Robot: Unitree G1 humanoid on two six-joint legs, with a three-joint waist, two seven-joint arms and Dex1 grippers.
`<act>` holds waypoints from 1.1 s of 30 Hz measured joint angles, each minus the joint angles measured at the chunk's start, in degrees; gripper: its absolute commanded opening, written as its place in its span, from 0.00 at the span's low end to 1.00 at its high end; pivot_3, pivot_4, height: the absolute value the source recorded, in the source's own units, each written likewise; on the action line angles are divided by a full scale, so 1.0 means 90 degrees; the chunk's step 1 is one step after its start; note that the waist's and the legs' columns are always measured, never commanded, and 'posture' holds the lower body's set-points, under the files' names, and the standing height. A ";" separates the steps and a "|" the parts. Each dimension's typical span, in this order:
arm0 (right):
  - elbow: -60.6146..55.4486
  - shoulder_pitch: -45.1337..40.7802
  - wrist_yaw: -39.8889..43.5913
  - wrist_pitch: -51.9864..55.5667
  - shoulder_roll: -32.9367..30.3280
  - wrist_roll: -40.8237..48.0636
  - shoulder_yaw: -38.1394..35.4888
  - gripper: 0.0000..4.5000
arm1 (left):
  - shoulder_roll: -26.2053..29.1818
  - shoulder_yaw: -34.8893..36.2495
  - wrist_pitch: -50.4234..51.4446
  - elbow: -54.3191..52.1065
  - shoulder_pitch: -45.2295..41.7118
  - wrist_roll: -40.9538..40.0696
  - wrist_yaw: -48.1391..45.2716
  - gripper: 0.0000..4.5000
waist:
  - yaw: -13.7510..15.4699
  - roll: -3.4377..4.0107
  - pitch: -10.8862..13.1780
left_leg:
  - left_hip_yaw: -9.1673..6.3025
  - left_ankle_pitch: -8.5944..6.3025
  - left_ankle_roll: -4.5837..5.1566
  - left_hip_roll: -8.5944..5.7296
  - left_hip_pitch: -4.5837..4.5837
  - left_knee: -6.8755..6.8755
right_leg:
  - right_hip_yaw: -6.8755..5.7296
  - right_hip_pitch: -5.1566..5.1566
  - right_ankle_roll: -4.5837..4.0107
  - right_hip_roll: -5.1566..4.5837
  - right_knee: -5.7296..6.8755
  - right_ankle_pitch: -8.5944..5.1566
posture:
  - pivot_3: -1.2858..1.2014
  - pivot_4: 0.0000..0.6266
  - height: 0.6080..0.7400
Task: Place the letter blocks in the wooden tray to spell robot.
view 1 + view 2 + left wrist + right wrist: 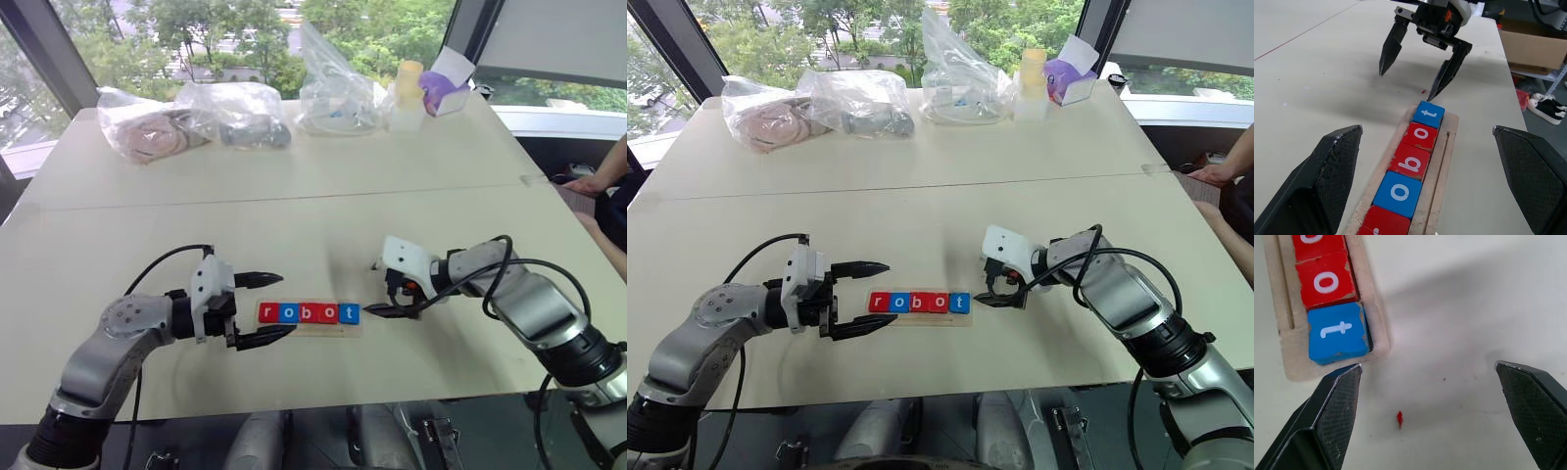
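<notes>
Head view: five letter blocks [309,313], three red and two blue, sit in the wooden tray [345,331], spelling robot. The left gripper [261,308] and right gripper [384,290] flank the tray, both wide and empty.

Left wrist view: the blocks look light, stiff and chipped, best pinched by their side edges.

Both arms are built of rounded silver-grey segments with black joints and looping black cables. Each wrist carries a white housing; the left pincer [263,308] and right pincer [381,290] have tapered black fingers [1334,169] with finely cross-hatched inner pads.
</notes>
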 measured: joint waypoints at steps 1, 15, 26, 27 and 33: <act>0.0000 0.0000 0.0001 0.0000 0.0024 -0.0003 0.0001 0.99 | 0.0000 0.0000 0.0000 0.0000 0.0000 0.0000 0.0000 1.00 | 0.0001 0.0000 0.0000 | 0.0000 0.0000 0.0000 0.0000 0.0000 0.0000 | 0.0000 0.0000 0.0000 0.0000 0.0000 0.0000 | 0.52 0.24 1.00; 0.0000 0.0000 0.0022 -0.0069 0.0165 -0.0189 0.0115 0.99 | 0.0119 0.0098 0.0003 -0.0012 0.0129 -0.0043 -0.0085 1.00 | 0.0002 0.0000 0.0000 | 0.0000 0.0000 0.0000 0.0000 0.0000 0.0000 | 0.0000 -0.0002 0.0000 0.0000 0.0000 0.0000 | 0.52 0.24 1.00; -0.0644 0.0349 0.0376 0.0029 -0.0513 0.0297 -0.0778 0.99 | 0.0163 0.0202 -0.0171 0.0173 0.0232 0.0035 -0.0185 1.00 | 0.0006 0.0000 0.0000 | 0.0001 0.0000 0.0000 0.0001 -0.0001 -0.0001 | 0.0000 0.0000 0.0000 -0.0002 -0.0002 0.0000 | 0.52 0.24 1.00; -0.0734 0.0412 0.0437 0.0032 -0.0560 0.0415 -0.0905 0.99 | 0.0193 0.0204 -0.0164 0.0173 0.0279 0.0050 -0.0170 1.00 | 0.0002 0.0000 0.0000 | 0.0001 0.0000 0.0000 0.0001 -0.0001 -0.0002 | 0.0001 -0.0001 0.0001 -0.0002 -0.0002 0.0000 | 0.52 0.24 1.00; -0.1466 0.1002 0.0917 0.0214 -0.0977 0.1520 -0.2128 0.99 | 0.0695 0.0475 0.0018 0.0081 0.0696 0.0037 -0.0165 1.00 | 0.0019 -0.0001 0.0001 | 0.0000 -0.0001 0.0002 0.0002 -0.0002 0.0001 | 0.0000 0.0002 -0.0021 -0.0004 -0.0002 -0.0012 | 0.52 0.24 1.00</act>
